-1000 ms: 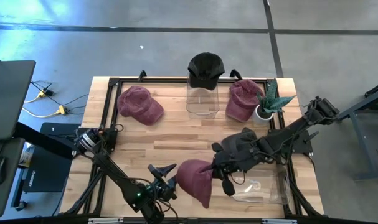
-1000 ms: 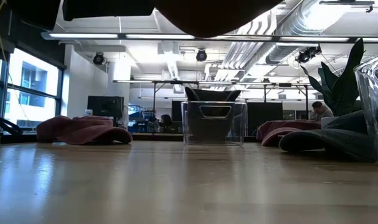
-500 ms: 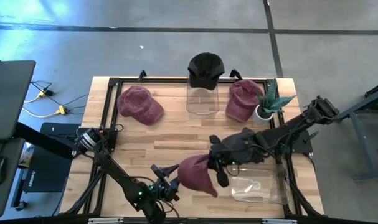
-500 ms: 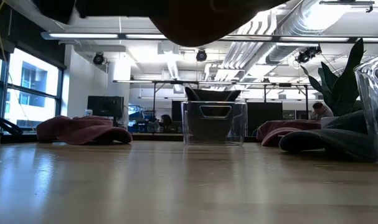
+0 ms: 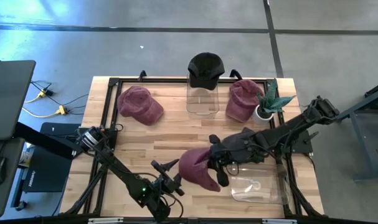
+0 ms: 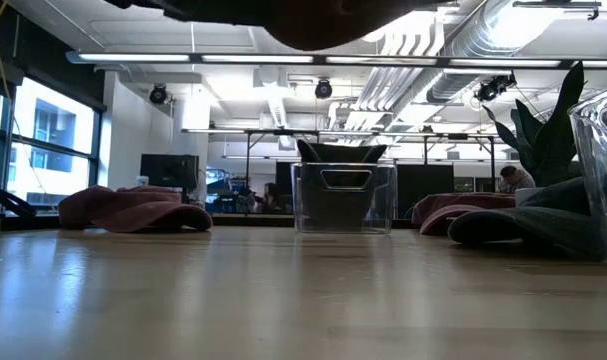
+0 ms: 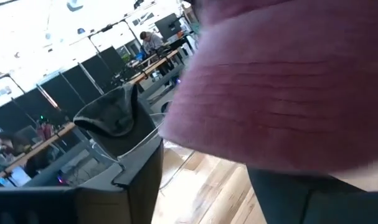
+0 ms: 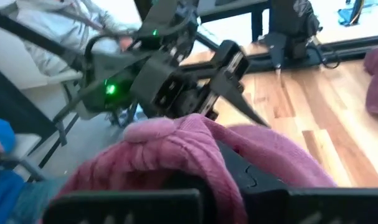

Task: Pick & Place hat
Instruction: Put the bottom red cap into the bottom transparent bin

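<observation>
A maroon cap [image 5: 198,169] hangs above the near middle of the table [image 5: 176,134], pinched at its crown fabric by the right hand [image 5: 215,163], whose fingers are pressed tight on the cloth. The cap sags below the grip with its brim drooping, which suggests a light, soft, floppy thing that folds wherever it is taken. By that look, a pinch on loose cloth holds it but lets it swing and twist, and the stiffer brim or the seam where brim meets crown seems the surer place to take hold. It is neither slippery nor fragile, to judge by the weave seen in the right wrist view.

The left hand [image 5: 167,180] sits just beside the cap at the near edge, its fingers spread and closed on nothing.

Hats in view number five: three maroon ones, namely the held one, one lying at the far left [image 5: 139,104] and one at the far right [image 5: 241,99]; a black cap [image 5: 205,65] resting on top of a clear bin [image 5: 201,102] at the far middle; and a dark grey hat [image 5: 241,144] on the right, under the right arm. There are two clear bins, the second [image 5: 257,188] at the near right. One small potted plant [image 5: 268,102] stands at the far right corner.
</observation>
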Controlling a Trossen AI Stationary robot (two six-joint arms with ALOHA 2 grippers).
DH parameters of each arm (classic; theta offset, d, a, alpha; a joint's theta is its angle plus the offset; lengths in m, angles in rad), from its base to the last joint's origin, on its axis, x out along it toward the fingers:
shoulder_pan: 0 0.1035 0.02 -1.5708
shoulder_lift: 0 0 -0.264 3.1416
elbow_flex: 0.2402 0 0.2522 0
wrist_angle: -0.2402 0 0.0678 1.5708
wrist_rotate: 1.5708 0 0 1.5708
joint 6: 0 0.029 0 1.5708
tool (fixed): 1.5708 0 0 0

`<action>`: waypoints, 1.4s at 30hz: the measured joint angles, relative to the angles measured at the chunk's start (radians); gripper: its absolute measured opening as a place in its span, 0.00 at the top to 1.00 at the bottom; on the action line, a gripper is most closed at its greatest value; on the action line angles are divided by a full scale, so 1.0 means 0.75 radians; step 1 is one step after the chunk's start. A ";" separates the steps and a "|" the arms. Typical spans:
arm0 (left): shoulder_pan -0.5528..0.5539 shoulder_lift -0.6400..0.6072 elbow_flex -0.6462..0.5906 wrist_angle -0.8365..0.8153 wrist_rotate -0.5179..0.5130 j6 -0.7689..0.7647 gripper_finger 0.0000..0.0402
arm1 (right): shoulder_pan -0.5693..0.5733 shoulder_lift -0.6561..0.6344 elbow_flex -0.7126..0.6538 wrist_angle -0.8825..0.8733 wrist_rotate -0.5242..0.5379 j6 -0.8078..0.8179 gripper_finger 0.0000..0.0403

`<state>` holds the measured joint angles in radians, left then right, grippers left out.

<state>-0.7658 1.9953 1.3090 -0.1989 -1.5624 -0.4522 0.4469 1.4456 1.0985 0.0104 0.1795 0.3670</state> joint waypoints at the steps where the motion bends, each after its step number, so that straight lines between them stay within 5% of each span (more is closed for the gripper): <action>1: 0.000 0.000 0.000 0.020 -0.001 0.003 0.50 | 0.006 0.000 0.000 -0.017 -0.001 0.006 0.99; 13: -0.074 0.000 0.011 0.201 0.075 0.108 0.80 | -0.021 0.081 -0.001 -0.086 -0.050 0.059 0.98; 20: -0.060 0.000 0.007 0.186 0.258 0.000 0.97 | -0.057 0.090 -0.003 -0.077 0.009 0.013 0.99; 28: -0.018 -0.101 -0.039 -0.256 0.415 -0.666 0.99 | -0.078 0.063 -0.003 -0.208 0.129 -0.070 0.78; 33: 0.014 -0.145 -0.138 -0.349 0.553 -1.006 1.00 | -0.095 0.006 -0.003 -0.445 0.413 -0.009 0.62; 37: 0.065 -0.149 -0.216 -0.325 0.744 -1.127 1.00 | -0.103 -0.010 -0.002 -0.534 0.587 0.025 0.54; 42: 0.126 -0.224 -0.335 -0.105 0.901 -0.975 1.00 | -0.097 -0.010 -0.002 -0.572 0.525 0.018 0.51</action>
<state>-0.6717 1.8272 1.0576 -0.2773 -0.8865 -1.1830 0.3744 1.4380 1.0969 -0.4186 0.5733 0.3805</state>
